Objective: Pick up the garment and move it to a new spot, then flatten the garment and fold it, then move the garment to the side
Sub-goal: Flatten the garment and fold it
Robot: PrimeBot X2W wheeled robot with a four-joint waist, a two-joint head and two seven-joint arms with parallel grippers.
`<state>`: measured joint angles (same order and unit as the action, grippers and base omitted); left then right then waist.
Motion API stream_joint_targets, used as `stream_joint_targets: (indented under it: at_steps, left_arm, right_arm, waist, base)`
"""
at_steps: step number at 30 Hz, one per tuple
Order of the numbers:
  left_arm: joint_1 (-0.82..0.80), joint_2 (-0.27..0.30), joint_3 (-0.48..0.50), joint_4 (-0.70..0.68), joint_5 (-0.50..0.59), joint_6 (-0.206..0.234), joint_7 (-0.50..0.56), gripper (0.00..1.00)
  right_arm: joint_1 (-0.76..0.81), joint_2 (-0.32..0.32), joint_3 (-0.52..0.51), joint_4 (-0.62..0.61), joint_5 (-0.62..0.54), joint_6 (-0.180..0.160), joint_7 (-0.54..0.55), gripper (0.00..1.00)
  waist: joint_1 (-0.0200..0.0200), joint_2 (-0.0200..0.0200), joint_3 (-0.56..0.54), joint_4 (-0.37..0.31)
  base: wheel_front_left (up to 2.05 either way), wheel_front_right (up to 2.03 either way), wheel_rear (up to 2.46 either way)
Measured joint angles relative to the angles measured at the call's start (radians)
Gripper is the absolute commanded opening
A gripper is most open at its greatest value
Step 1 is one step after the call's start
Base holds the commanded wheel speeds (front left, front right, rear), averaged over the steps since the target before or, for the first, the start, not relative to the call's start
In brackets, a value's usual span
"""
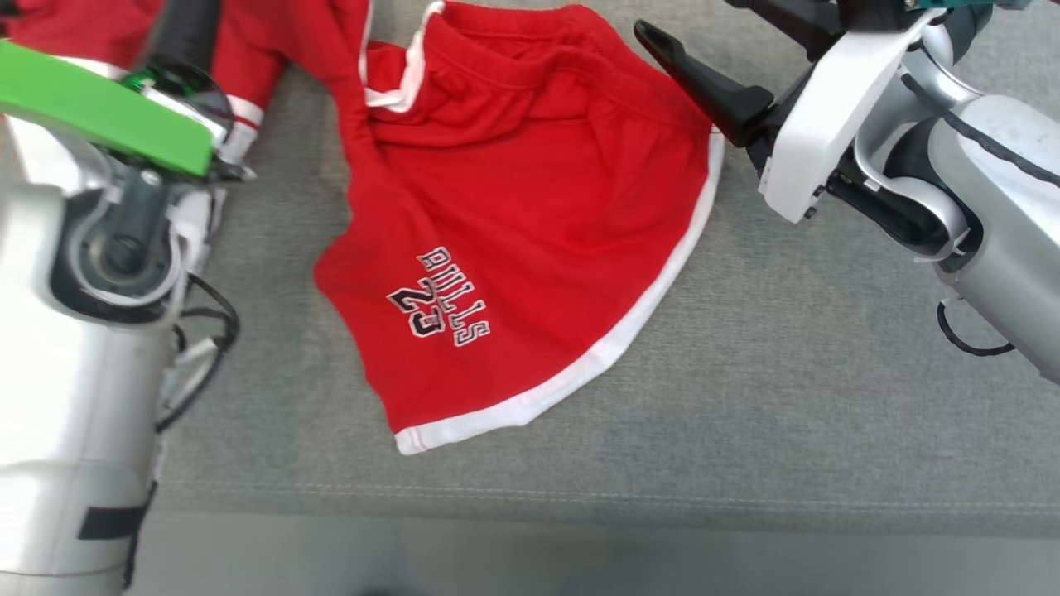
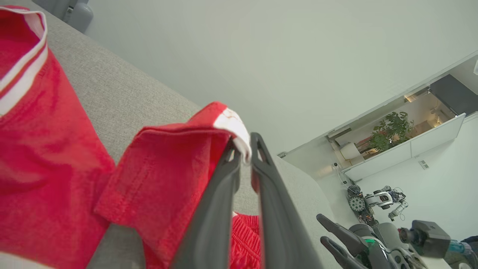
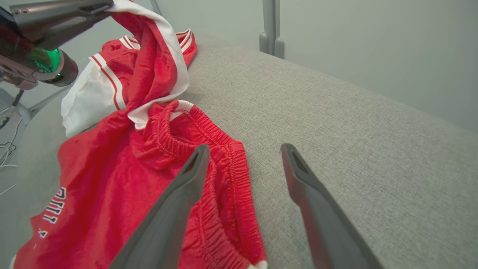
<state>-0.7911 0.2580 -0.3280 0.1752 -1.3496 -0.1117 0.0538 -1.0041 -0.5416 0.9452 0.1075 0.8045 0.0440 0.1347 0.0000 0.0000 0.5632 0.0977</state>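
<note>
Left wrist view shows the left fingers (image 2: 220, 194) nearly closed, pinching the white-trimmed hem of the red garment (image 1: 530, 232) and holding that corner lifted. From the right wrist view, the right fingers (image 3: 179, 201) stand wide apart and grip nothing; one hangs over the elastic waistband, the other over bare bench. Most of the garment lies spread on the grey bench (image 1: 828, 372), its BULLS 23 print facing up, between both arms.

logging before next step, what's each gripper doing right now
left gripper: closed on the red shorts hem
right gripper: open, holding nothing
</note>
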Motion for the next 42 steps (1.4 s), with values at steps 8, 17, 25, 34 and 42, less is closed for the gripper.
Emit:
stream_joint_targets:
  at_steps: [8,17,25,34,42]
  left_arm:
    - [0.091,-0.086,-0.113,-0.052,0.023,-0.009,-0.038,0.04]
    - [0.142,-0.134,-0.168,-0.076,0.045,-0.011,-0.070,0.00]
    - [0.159,-0.155,-0.202,-0.116,0.044,-0.011,-0.083,0.02]
    - [0.199,-0.147,-0.214,-0.133,0.044,-0.011,-0.108,0.04]
    - [0.203,-0.137,-0.231,-0.152,0.044,-0.011,-0.114,0.04]
  right_arm:
    - [0.019,0.014,-0.018,0.054,0.118,0.008,0.081,1.00]
    - [0.027,0.035,-0.035,0.076,0.198,0.006,0.171,1.00]
    - [0.025,0.053,-0.039,0.096,0.243,-0.036,0.239,1.00]
    - [0.023,0.042,-0.068,0.146,0.305,-0.126,0.337,1.00]
    - [0.035,0.003,-0.088,0.160,0.367,-0.154,0.433,1.00]
  waist:
    - [0.0000,0.0000,-0.063,0.098]
    - [-0.0001,0.0000,-0.125,0.219]
    - [-0.0001,0.0000,-0.163,0.309]
    - [0.0000,0.0000,-0.190,0.342]
    - [0.0000,0.0000,-0.192,0.322]
  base:
    - [0.00,0.00,0.00]
    - [0.00,0.00,0.00]
    - [0.00,0.00,0.00]
    - [0.00,0.00,0.00]
    - [0.00,0.00,0.00]
